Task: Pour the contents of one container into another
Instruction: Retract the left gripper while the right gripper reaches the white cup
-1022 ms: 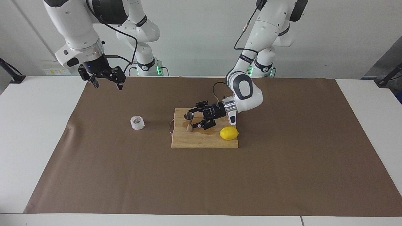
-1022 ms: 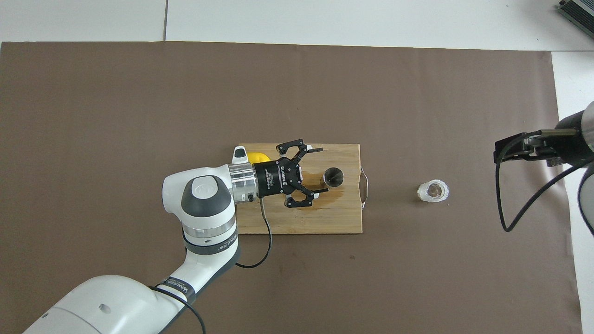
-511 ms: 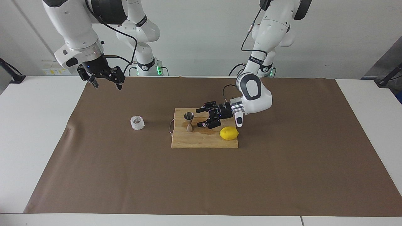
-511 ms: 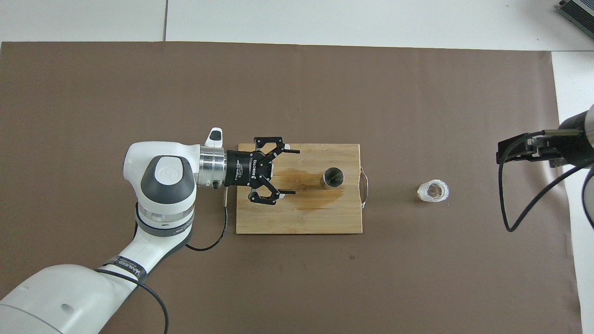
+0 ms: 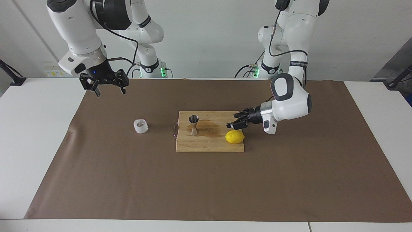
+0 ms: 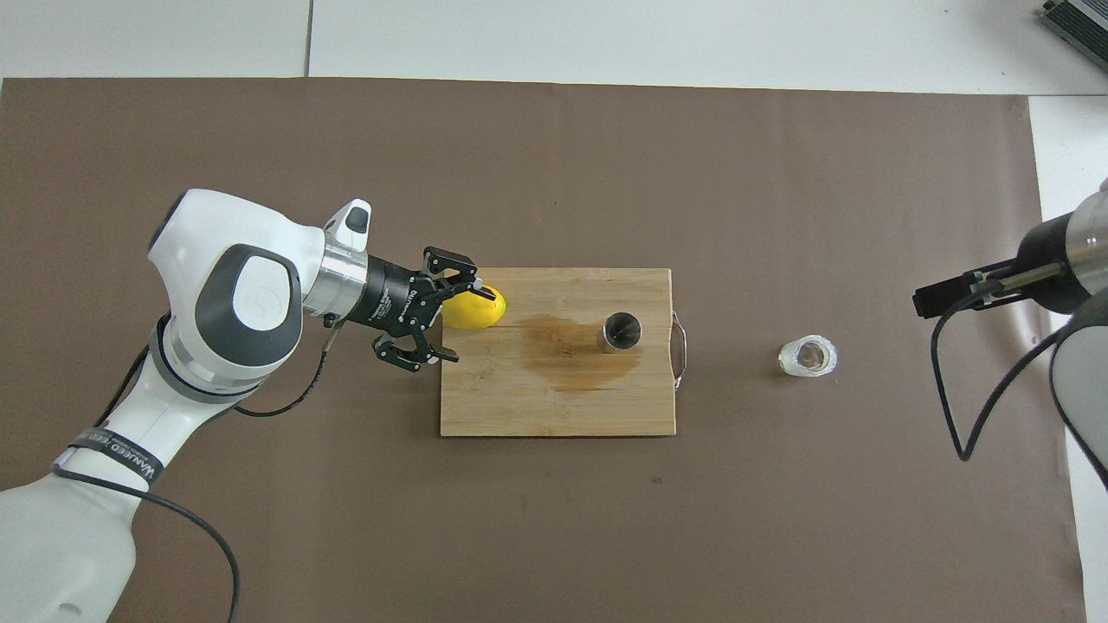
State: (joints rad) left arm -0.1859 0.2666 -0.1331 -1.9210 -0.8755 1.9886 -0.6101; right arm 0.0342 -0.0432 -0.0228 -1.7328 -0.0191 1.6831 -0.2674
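Observation:
The white bumpy cup [image 5: 141, 126] stands upright on the brown mat, beside the board toward the right arm's end; it also shows in the overhead view [image 6: 807, 356]. The steel jigger [image 5: 193, 125] stands upright and free on the wooden board [image 5: 209, 145], at the board's end toward the cup, and shows from above [image 6: 621, 332]. My left gripper [image 5: 233, 121] is open and empty, low over the board's end toward the left arm, above the lemon [image 5: 234, 136]. My right gripper [image 5: 110, 92] is open and empty, raised over the mat's edge at the right arm's end.
A wet brown stain [image 6: 571, 350] spreads on the board [image 6: 554, 407] between the jigger and the lemon [image 6: 474, 313]. The board has a metal handle [image 6: 681, 350] at the end toward the cup. The brown mat [image 5: 206, 183] covers most of the white table.
My left gripper has drawn back from beside the jigger to the board's end over the lemon, staying open. The jigger stays standing. The right gripper has turned slightly in place.

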